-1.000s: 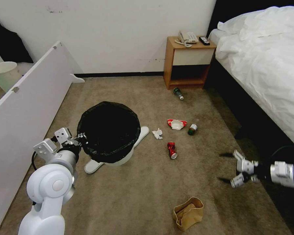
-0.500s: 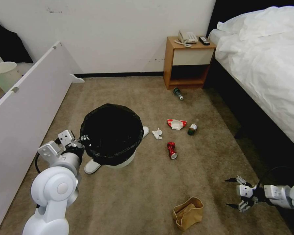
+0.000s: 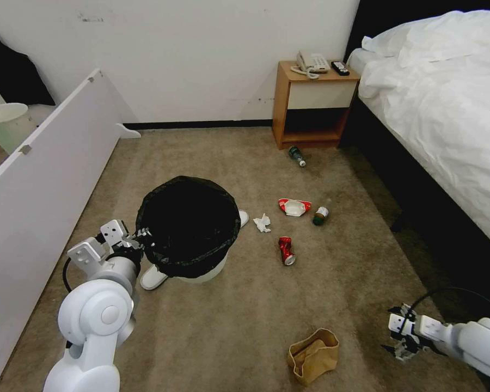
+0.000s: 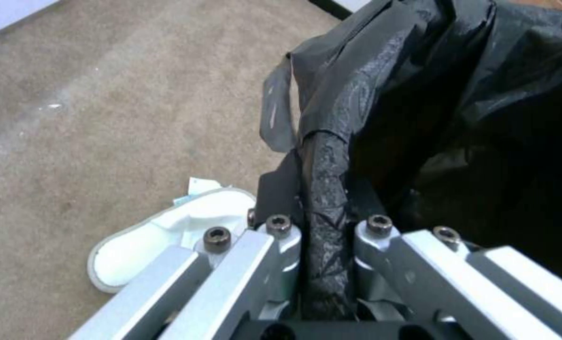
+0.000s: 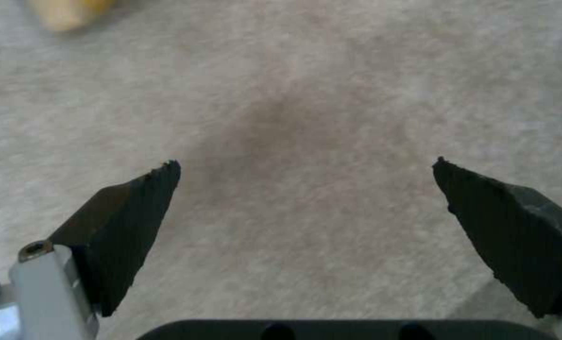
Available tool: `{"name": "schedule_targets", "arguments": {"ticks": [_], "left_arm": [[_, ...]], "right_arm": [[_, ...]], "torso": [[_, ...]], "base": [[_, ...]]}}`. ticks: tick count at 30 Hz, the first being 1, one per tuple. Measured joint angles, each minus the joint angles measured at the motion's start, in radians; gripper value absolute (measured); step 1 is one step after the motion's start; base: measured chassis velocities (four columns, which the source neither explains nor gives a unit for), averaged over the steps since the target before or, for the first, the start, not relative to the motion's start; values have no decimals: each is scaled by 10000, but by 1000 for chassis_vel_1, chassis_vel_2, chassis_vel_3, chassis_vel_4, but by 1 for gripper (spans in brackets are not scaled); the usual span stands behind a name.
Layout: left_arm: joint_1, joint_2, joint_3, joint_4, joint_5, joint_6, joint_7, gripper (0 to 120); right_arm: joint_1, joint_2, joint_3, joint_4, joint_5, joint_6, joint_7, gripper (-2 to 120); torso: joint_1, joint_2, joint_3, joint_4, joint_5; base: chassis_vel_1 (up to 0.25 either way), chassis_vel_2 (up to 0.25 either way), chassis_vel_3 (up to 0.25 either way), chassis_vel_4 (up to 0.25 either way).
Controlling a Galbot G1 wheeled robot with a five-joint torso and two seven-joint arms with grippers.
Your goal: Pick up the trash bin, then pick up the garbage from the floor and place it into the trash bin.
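The room is evenly and softly lit; no strong glare is seen. The carpet (image 3: 245,305) darkens beside the bed (image 3: 441,98). Straight edges are bowed toward the head view's borders. Beyond the right gripper (image 5: 306,165), the carpet is rendered blurred.

Slipper (image 3: 153,277) half under bin (image 3: 201,269).

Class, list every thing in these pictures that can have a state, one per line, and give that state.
trash bin: upright, lined with a black bag, rim clamped by the left gripper
right gripper: jaws open, holding nothing, above the carpet
paper bag: lying on the carpet, crumpled, mouth open
red can: crushed, on its side
bottle: on its side
tissue: crumpled
slipper: on the carpet beside the bin
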Motion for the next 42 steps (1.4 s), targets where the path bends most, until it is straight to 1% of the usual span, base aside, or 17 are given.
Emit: {"name": "schedule_targets", "arguments": {"ticks": [2, 3, 6, 9, 15, 20, 26, 29, 30, 33, 34, 36, 39, 40, 42], "left_arm": [[32, 8, -26, -12, 2, -4, 5, 4], [32, 8, -26, -12, 2, -4, 5, 4], [82, 7, -64, -37, 7, -15, 30, 4], [108, 7, -63, -37, 28, -21, 54, 4], [90, -21, 1, 28, 84, -30, 75, 4], [110, -46, 52, 44, 120, -40, 95, 4], [164, -61, 61, -10, 143, -45, 104, 4], [229, -100, 58, -26, 206, -59, 143, 4], [229, -100, 58, -26, 206, -59, 143, 4], [284, -117, 48, -76, 245, -65, 154, 4], [284, -117, 48, -76, 245, -65, 154, 4], [317, -128, 29, -97, 269, -68, 158, 4], [343, -138, 14, -113, 275, -69, 164, 4], [387, -153, -20, -130, 287, -75, 181, 4], [398, -155, -33, -132, 292, -80, 188, 4]], "right_arm": [[58, 12, 147, 216, -344, -423, -781, 100], [58, 12, 147, 216, -344, -423, -781, 100], [94, 27, 485, 311, -842, -612, -1695, 100], [142, 86, 643, 334, -910, -595, -1888, 100], [423, 280, 597, 482, -907, -423, -2068, 100], [866, 482, 35, 545, -864, -217, -2146, 100], [1398, 693, -531, 469, -841, 281, -2320, 100], [2116, 975, -1204, 299, -829, 781, -2453, 100], [2116, 975, -1204, 299, -829, 781, -2453, 100], [2955, 1281, -1953, 181, -829, 896, -2494, 100], [2955, 1281, -1953, 181, -829, 896, -2494, 100], [3498, 1496, -2461, 102, -815, 934, -2523, 100], [3769, 1631, -2728, 47, -802, 955, -2524, 100], [4072, 1775, -3050, -48, -755, 1060, -2529, 100], [4141, 1805, -3138, -79, -750, 1100, -2532, 100]], "torso": [[0, 0, 0, -1, -2], [0, 0, 0, -1, -2], [0, 0, 0, -1, -1], [0, 0, 0, -2, -1], [1, 0, 0, 0, -2], [1, 0, 0, -2, 0], [0, 0, 1, -2, 0], [0, 0, 1, 0, 0], [0, 0, 1, 0, 0], [0, 0, 1, -1, 0], [0, 0, 1, -1, 0], [1, 0, 1, -1, -1], [0, 0, 1, 1, -1], [0, 0, 1, 0, 0], [0, 0, 0, -2, -3]], "base": [[0, 0, 0, 0], [0, 0, 0, 0], [0, 0, 0, 0], [0, 0, 0, 0], [0, 0, 0, 0], [0, 0, 0, 0], [0, 0, 0, 0], [0, 0, 0, 0], [0, 0, 0, 0], [0, 0, 0, 0], [0, 0, 0, 0], [0, 0, 0, 0], [0, 0, 0, 0], [0, 0, 0, 0], [0, 0, 0, 0]]}}
